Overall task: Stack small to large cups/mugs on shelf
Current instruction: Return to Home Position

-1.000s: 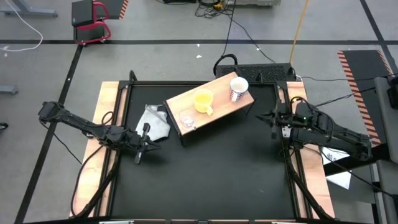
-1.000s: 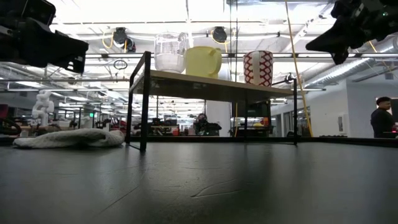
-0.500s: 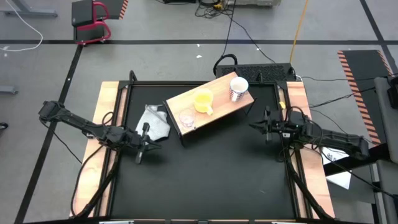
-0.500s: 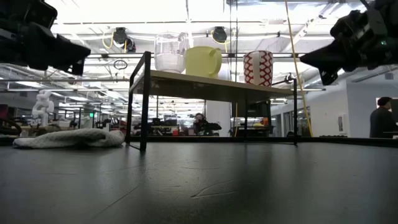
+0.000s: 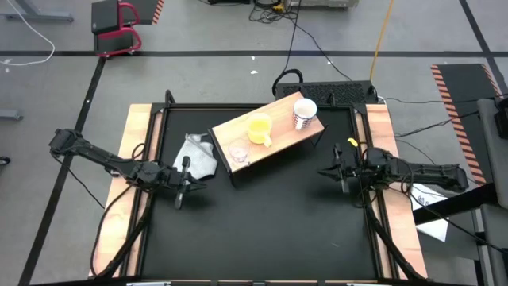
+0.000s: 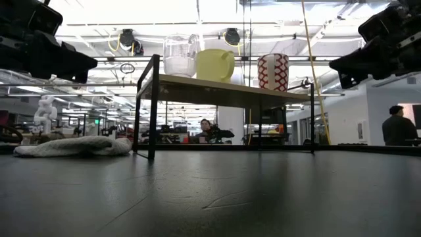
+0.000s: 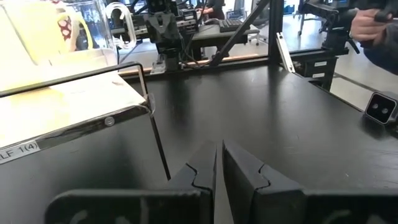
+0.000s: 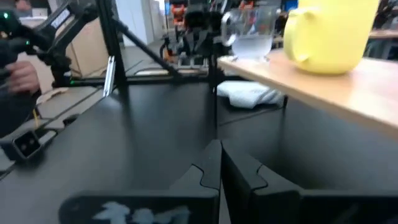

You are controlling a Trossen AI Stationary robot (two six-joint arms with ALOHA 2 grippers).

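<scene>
grey floor (image 5: 206,32) crossed by black tape lines (image 5: 198,54), with a red cart (image 5: 119,28), cables (image 5: 295,36) and a hazard-striped mat (image 5: 468,87). beyond the table are bright ceiling lights (image 6: 197,13), pipes (image 6: 355,76), a seated person (image 6: 206,127) and a standing person (image 6: 398,126).

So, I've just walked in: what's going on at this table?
Nothing is being handled. The glass cup, yellow mug and red-patterned white mug stand on the shelf, smallest to largest. Both grippers are shut and empty: the left gripper near the cloth, the right gripper off the shelf's other end.
</scene>
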